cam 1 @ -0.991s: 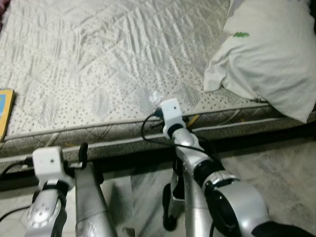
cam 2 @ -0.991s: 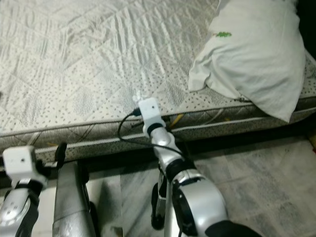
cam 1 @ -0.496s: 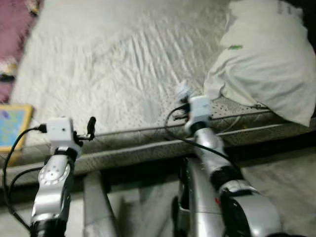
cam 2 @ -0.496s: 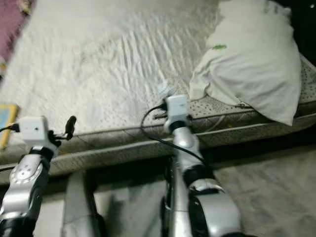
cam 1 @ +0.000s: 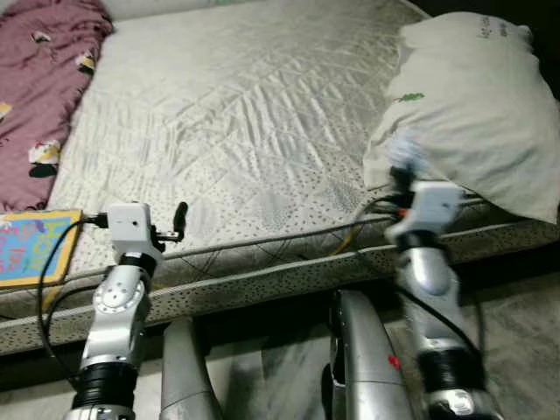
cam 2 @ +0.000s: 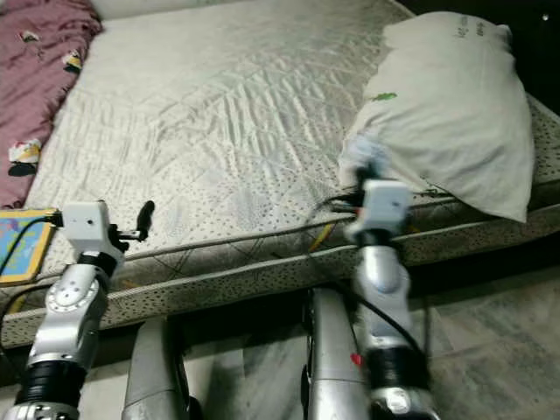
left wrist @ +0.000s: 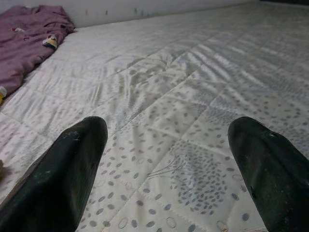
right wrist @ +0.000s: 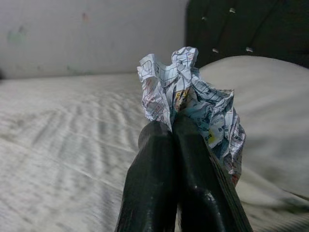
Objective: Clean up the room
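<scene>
Crumpled paper (right wrist: 193, 104), printed with coloured markings, is pinched between the two black fingers (right wrist: 159, 193) of the right end effector (right wrist: 172, 126), which are pressed tightly together on it. From the head cameras, this end effector (cam 1: 404, 171) sits at the near edge of the bed (cam 1: 262, 131), just beside the lower corner of a large white pillow (cam 1: 477, 114); that area is motion-blurred, so the paper appears there as a pale smudge above the white wrist camera housing (cam 1: 433, 203).

Left end effector (cam 1: 179, 220) is raised at the bed's near edge on the robot's left, with a white camera housing (cam 1: 129, 223) behind it. The left wrist view shows its two fingers (left wrist: 67, 169) spread wide apart with nothing between them, over the quilted bed cover, which is printed with small grey dots along the edge.

Bed surface: a pale quilted cover, creased across the middle. A maroon patterned blanket (cam 1: 39, 87) is bunched along the bed's far left side. A flat item with a yellow border and blue face (cam 1: 31, 247), possibly a book, lies at the near left corner of the bed, close to the left arm's cable. The pillow rests at the right side and bears a small green mark (cam 1: 409, 97) and faint print near its top.

Dark headboard (right wrist: 246, 29) with button tufting stands behind the pillow in the right wrist view. Floor (cam 1: 516, 341) below the bed is grey and marbled.
</scene>
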Robot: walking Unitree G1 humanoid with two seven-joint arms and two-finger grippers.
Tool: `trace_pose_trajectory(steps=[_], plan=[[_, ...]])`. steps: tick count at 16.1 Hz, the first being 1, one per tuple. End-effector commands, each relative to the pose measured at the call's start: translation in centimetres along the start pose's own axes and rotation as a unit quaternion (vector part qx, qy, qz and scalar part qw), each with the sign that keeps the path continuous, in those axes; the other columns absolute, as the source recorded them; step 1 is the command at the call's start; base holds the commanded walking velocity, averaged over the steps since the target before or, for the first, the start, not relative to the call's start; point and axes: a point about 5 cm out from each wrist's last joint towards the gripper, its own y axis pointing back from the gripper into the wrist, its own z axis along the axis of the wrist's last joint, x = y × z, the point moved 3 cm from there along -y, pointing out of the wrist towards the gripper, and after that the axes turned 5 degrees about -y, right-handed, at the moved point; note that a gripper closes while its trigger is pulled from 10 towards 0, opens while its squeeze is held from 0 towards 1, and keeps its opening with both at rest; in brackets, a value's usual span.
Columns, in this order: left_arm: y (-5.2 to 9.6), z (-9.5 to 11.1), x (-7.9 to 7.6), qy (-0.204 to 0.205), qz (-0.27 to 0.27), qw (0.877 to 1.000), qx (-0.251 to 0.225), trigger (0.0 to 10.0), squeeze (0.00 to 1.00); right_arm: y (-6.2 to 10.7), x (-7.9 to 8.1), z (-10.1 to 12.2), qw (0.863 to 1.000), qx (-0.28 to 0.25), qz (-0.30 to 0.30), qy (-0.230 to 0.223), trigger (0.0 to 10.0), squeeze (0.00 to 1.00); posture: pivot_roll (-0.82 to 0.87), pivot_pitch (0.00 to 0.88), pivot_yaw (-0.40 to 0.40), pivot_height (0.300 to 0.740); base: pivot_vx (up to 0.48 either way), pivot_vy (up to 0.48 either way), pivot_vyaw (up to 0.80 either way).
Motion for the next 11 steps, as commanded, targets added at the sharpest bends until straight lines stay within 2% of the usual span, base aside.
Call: trace_pose_trajectory(steps=[1,2,3,6,7,9,11], plan=[[-0.2,0.3,0.0,0.006,-0.006,1.0,-0.01,10.0,0.0,0.5,0.3,0.6,1.0,-0.005,0.023,0.008,10.0,0.0,-0.07,0.0,0.079,0.484,0.0,0.0,0.0],[0.0,0.2,-0.2,0.007,-0.007,1.0,-0.014,10.0,0.0,1.7,-0.1,0.3,0.999,0.031,0.018,-0.034,10.0,0.0,-0.07,0.0,0.072,0.484,0.0,0.0,0.0],[0.1,0.2,-0.2,0.006,-0.006,1.0,-0.015,10.0,0.0,1.9,-0.5,0.4,0.999,0.035,-0.003,-0.034,10.0,0.0,-0.07,0.0,0.072,0.484,0.0,0.0,0.0],[1.5,-0.8,-0.5,0.004,-0.007,1.0,-0.004,10.0,0.0,3.6,0.2,0.3,0.998,0.05,0.033,-0.011,10.0,0.0,-0.08,0.0,0.082,0.484,0.0,0.0,0.0],[2.0,-1.0,-0.4,-0.002,-0.005,1.0,-0.001,10.0,0.0,4.2,0.5,0.6,0.998,0.053,0.041,-0.022,10.0,0.0,-0.08,0.0,0.082,0.484,0.0,0.0,0.0],[2.7,-1.0,-0.1,-0.008,0.0,1.0,-0.004,10.0,0.0,5.1,0.8,1.2,0.997,0.049,0.054,0.006,10.0,0.0,-0.07,0.0,0.074,0.484,0.0,0.0,0.0],[2.8,-0.7,0.0,-0.012,0.0,1.0,-0.007,10.0,0.0,4.7,0.8,1.8,0.998,0.04,0.044,-0.021,10.0,0.0,-0.06,0.0,0.068,0.484,0.0,0.0,0.0]])
